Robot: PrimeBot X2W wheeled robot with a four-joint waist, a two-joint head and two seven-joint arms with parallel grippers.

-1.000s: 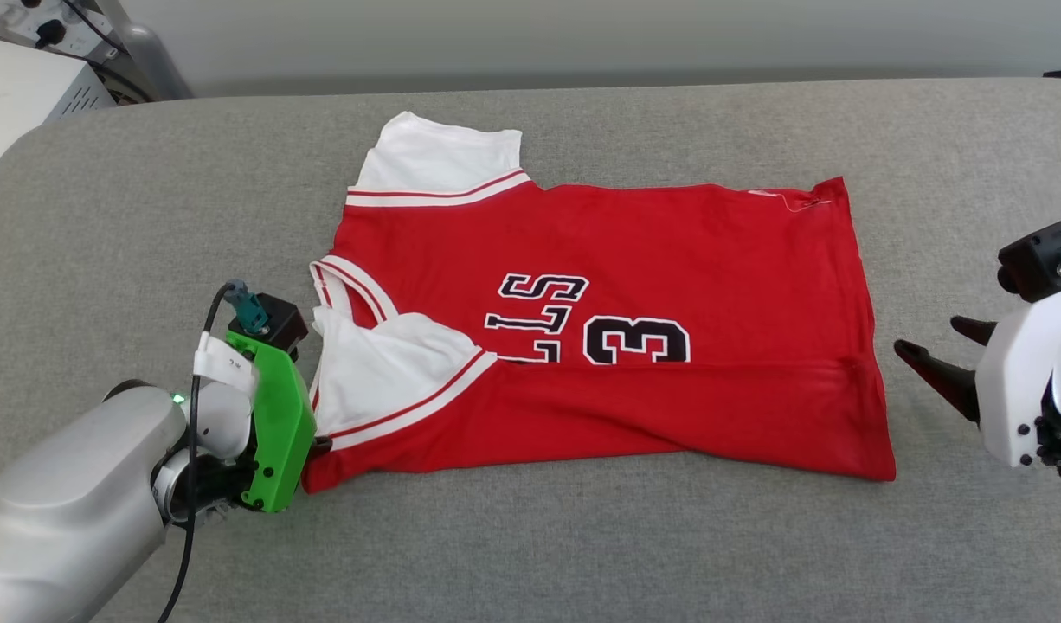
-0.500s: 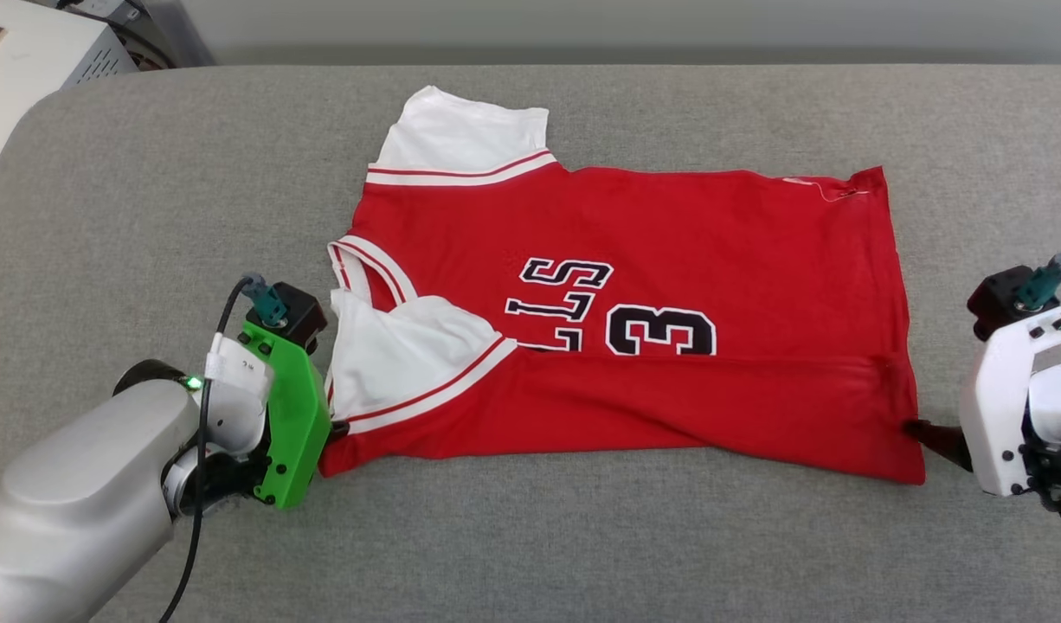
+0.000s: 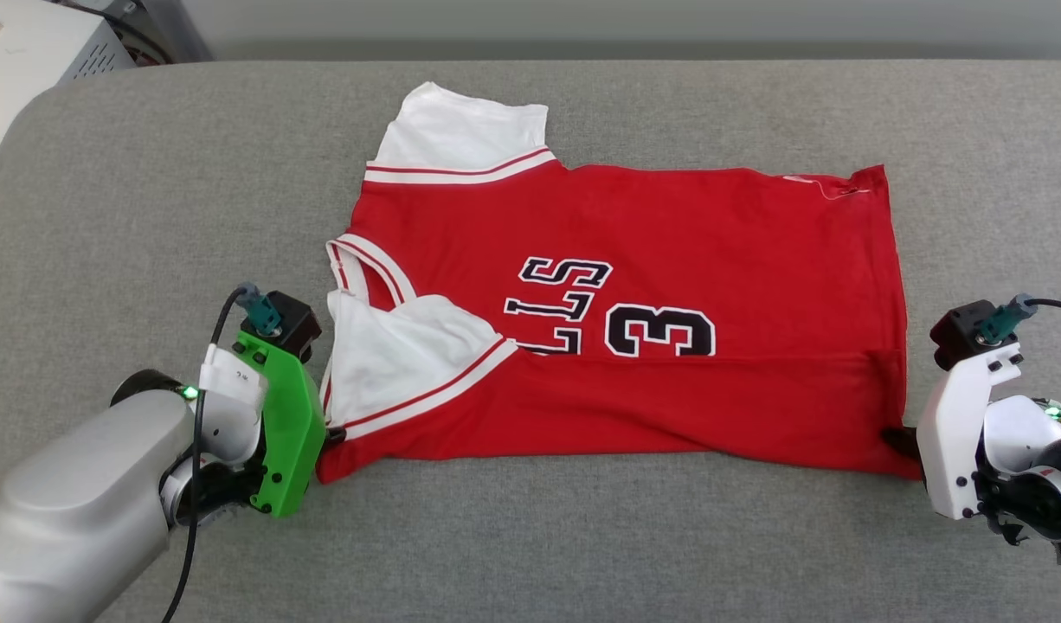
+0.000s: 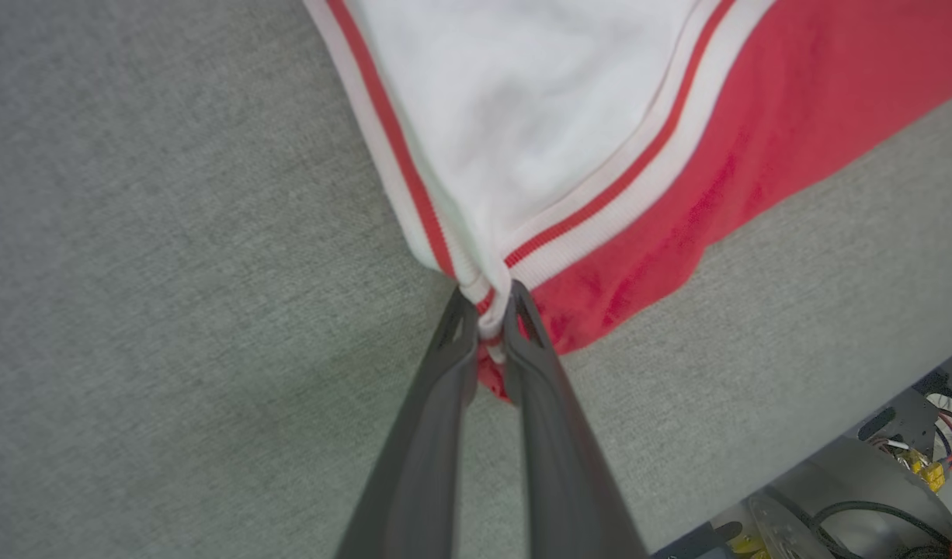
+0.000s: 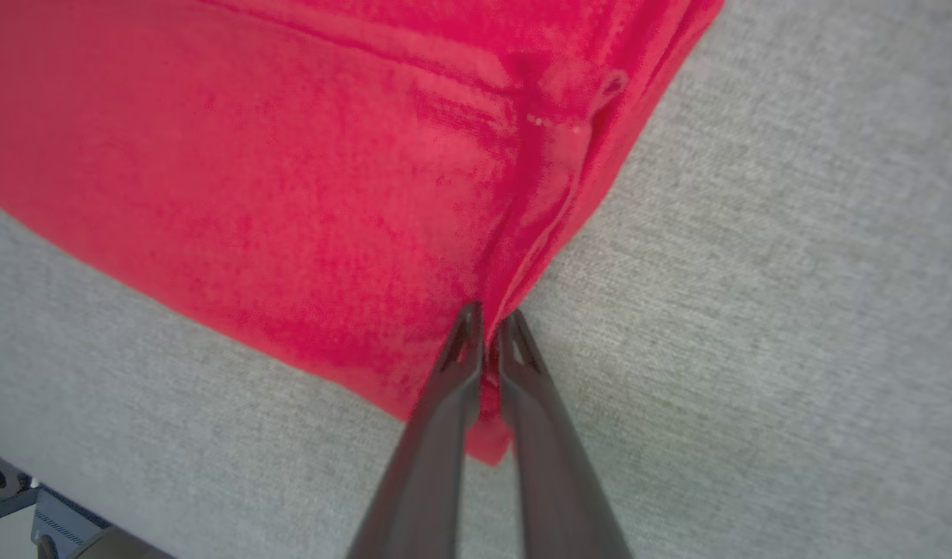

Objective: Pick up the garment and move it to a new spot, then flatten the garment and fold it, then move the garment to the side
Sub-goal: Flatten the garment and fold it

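The shirt (image 3: 634, 260) is soft, matt knit cloth. Its red body is smooth apart from shallow creases, and the striped trim (image 4: 437, 225) is ribbed. The grey surface (image 3: 150, 199) under it is coarse woven fabric, matt and flecked. The fingers (image 4: 429, 419) are smooth, dark, matt plastic. At lower left, a green cover (image 3: 288, 433) is glossy plastic, beside a satin silver forearm (image 3: 72, 502). At lower right, a white cover (image 3: 953, 433) is plastic with a dull sheen.

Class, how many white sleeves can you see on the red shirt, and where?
2. On the shirt, the far sleeve lies flat, spread outward; the near sleeve is folded onto the front.
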